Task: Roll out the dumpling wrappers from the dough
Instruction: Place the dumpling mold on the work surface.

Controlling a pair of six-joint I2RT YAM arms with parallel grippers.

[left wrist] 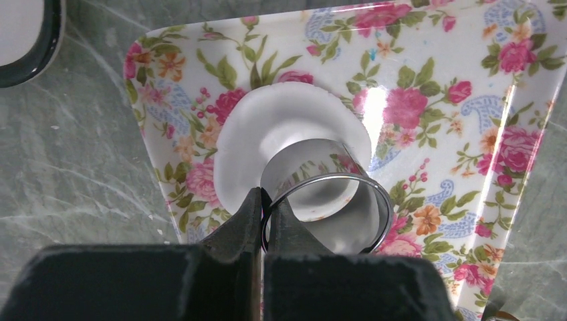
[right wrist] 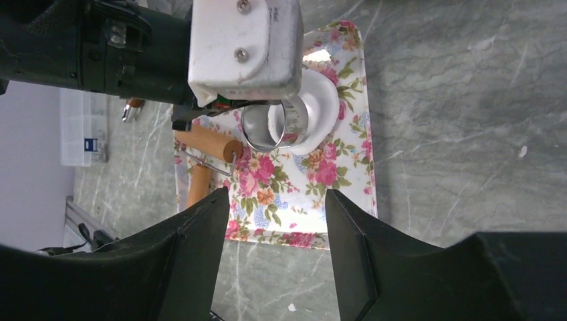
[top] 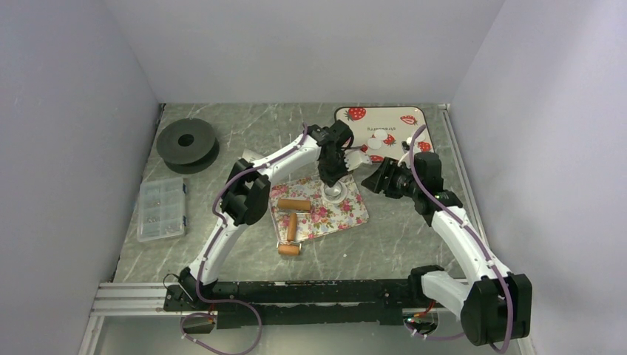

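A flattened white sheet of dough (left wrist: 244,144) lies on the floral tray (left wrist: 461,134). A metal ring cutter (left wrist: 334,200) stands on the dough. My left gripper (left wrist: 265,200) is shut on the cutter's near wall, one finger inside the ring and one outside. In the top view the cutter (top: 335,194) sits on the floral tray (top: 351,214). Small white dumpling wrappers (top: 383,140) lie on the strawberry tray (top: 399,118) behind. My right gripper (right wrist: 275,194) hovers open over the floral tray's edge (right wrist: 348,234), holding nothing and a short way from the cutter (right wrist: 274,127).
A wooden rolling pin (top: 290,225) with a wire frame lies on the floral tray's left side and reaches the table in front. A black spool (top: 187,142) and a clear parts box (top: 162,208) sit at the left. Walls close in three sides.
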